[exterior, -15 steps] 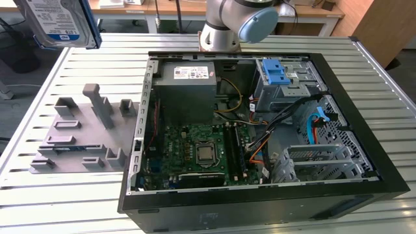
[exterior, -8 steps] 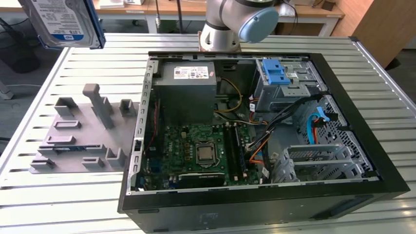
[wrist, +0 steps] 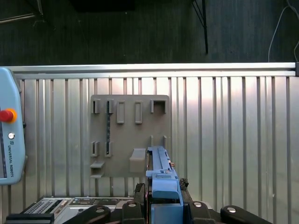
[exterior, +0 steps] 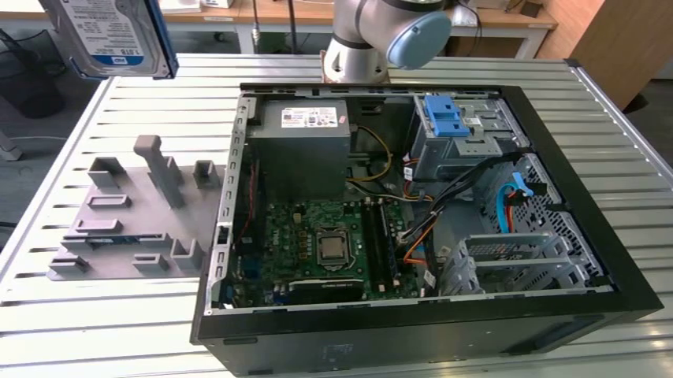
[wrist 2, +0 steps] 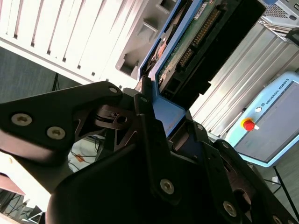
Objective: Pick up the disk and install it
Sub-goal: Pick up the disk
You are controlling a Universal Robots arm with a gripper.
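Observation:
The disk (exterior: pixel 110 35), a silver drive with a blue-and-white label in a blue carrier bracket, hangs high in the air at the exterior view's far left, above the table's back corner. In the second wrist view my gripper (wrist 2: pixel 170 112) is shut on the blue bracket, and the disk's (wrist 2: pixel 196 32) green circuit-board side faces the camera. The first wrist view shows the disk (wrist: pixel 159 161) edge-on between the black fingers of the gripper (wrist: pixel 162 189), above the slatted table. The open computer case (exterior: pixel 589 169) lies to the exterior view's right of the disk.
A grey moulded fixture (exterior: pixel 126 213) with several slots lies on the slatted table (exterior: pixel 105 331) left of the case. Inside the case are a grey drive cage with a blue latch (exterior: pixel 450 122), a power supply (exterior: pixel 305 138) and the motherboard (exterior: pixel 326 244). A teach pendant (wrist: pixel 7 140) lies on the table.

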